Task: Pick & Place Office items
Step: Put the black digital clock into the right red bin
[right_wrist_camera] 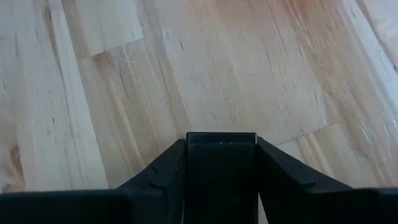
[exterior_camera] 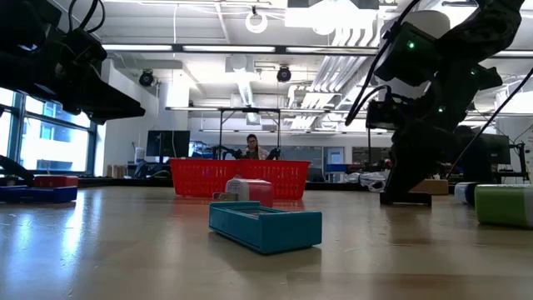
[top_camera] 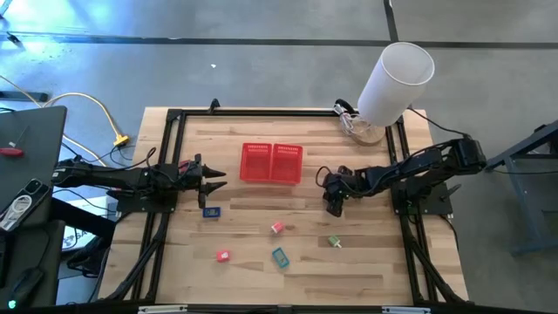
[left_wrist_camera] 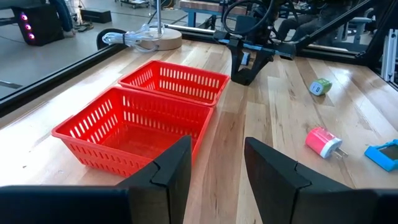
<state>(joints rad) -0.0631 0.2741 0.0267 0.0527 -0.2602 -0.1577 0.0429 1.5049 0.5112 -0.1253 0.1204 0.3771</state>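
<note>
My right gripper [top_camera: 334, 206] points steeply down at the table right of the red mesh basket [top_camera: 271, 163] and is shut on a small black item [right_wrist_camera: 221, 174]. My left gripper [left_wrist_camera: 216, 174] waits open at the table's left, level, facing the basket, with nothing between its fingers. Resting loose on the wood nearer the front edge are a dark blue item [top_camera: 211, 211], a pale pink one [top_camera: 277, 228], a green one [top_camera: 334, 241], a red-pink one [top_camera: 222, 255] and a teal one [top_camera: 280, 256]. My right gripper pinches the black item between its two fingers, which lie against its two opposite sides [right_wrist_camera: 193, 163]. The fingers come from above, slanting down. In the low view the item's underside [exterior_camera: 405, 200] seems to sit on the table.
A big white cylinder [top_camera: 397, 78] leans at the far right corner. A black frame [top_camera: 170, 157] runs round the table's edges. Bare wood lies between the basket and the loose items. A person sits far behind the basket in the low view.
</note>
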